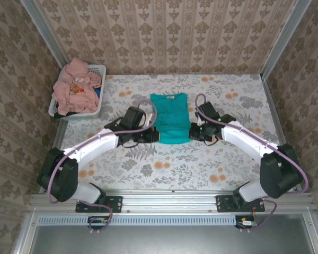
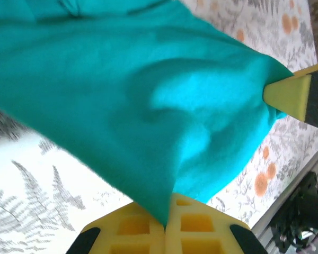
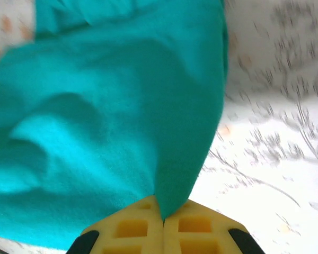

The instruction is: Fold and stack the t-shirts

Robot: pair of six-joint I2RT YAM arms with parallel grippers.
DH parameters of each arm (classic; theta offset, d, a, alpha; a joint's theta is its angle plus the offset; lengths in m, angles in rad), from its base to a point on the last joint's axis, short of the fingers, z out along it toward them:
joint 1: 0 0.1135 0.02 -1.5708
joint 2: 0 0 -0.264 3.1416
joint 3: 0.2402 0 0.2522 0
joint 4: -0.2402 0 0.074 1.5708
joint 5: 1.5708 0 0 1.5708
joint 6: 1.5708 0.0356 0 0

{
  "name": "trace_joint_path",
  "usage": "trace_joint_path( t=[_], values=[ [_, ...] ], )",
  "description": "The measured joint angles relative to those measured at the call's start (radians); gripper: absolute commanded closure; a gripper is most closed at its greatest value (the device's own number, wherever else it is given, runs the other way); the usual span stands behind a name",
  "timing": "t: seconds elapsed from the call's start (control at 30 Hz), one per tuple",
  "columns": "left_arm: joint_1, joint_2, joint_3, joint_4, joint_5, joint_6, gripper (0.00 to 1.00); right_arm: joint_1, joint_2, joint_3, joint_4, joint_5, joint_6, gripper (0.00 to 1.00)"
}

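The teal t-shirt (image 1: 169,112) lies at the centre of the counter (image 1: 228,169), pink t-shirts (image 1: 77,87) heaped at ten o'clock, and with the left tool (image 2: 165,223) and right tool (image 3: 163,217) each clamped on what seems a hem corner at its six o'clock edge, laying the shirt flat calls for carrying both evenly toward six o'clock.

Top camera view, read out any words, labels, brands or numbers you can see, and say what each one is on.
No text is legible.
On the teal t-shirt, a pale neck tag: too small to read.
On the pink shirts in the laundry basket, a red-orange patch: too blurred to read.
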State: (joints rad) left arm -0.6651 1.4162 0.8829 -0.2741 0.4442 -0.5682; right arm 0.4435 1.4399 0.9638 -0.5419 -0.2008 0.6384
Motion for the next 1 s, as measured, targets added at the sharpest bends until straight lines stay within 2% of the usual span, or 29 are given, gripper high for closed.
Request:
trace_joint_path(
  t=[0.2,0.27,0.37,0.5,0.57,0.6,0.67,0.77,0.87,1.0],
  values=[
    [-0.056,0.033,-0.207,0.127,0.016,-0.076,0.99,0.010,-0.053,-0.191,0.062,-0.048,0.028,1.00],
    [-0.063,0.070,-0.248,0.177,0.029,-0.095,0.93,0.015,-0.052,-0.225,0.084,-0.065,0.031,1.00],
    [-0.077,0.123,-0.275,0.238,0.040,-0.119,0.89,0.024,-0.045,-0.256,0.106,-0.077,0.032,1.00],
    [-0.089,0.131,-0.280,0.280,0.049,-0.136,0.90,0.026,-0.030,-0.293,0.117,-0.076,0.032,1.00],
    [-0.094,0.131,-0.282,0.283,0.049,-0.139,0.98,0.026,-0.030,-0.307,0.117,-0.076,0.031,1.00],
    [-0.095,0.130,-0.282,0.283,0.049,-0.139,0.97,0.026,-0.032,-0.311,0.117,-0.076,0.031,1.00],
    [-0.095,0.125,-0.283,0.282,0.047,-0.143,0.83,0.027,-0.048,-0.316,0.116,-0.076,0.031,0.98],
    [-0.093,0.105,-0.286,0.259,0.035,-0.143,0.78,0.027,-0.087,-0.318,0.105,-0.064,0.030,0.95],
    [-0.092,0.070,-0.303,0.232,0.018,-0.141,0.67,0.027,-0.103,-0.319,0.086,-0.046,0.027,0.94],
    [-0.091,0.028,-0.332,0.211,0.002,-0.140,0.65,0.027,-0.116,-0.343,0.077,-0.036,0.024,0.77]
  ],
)
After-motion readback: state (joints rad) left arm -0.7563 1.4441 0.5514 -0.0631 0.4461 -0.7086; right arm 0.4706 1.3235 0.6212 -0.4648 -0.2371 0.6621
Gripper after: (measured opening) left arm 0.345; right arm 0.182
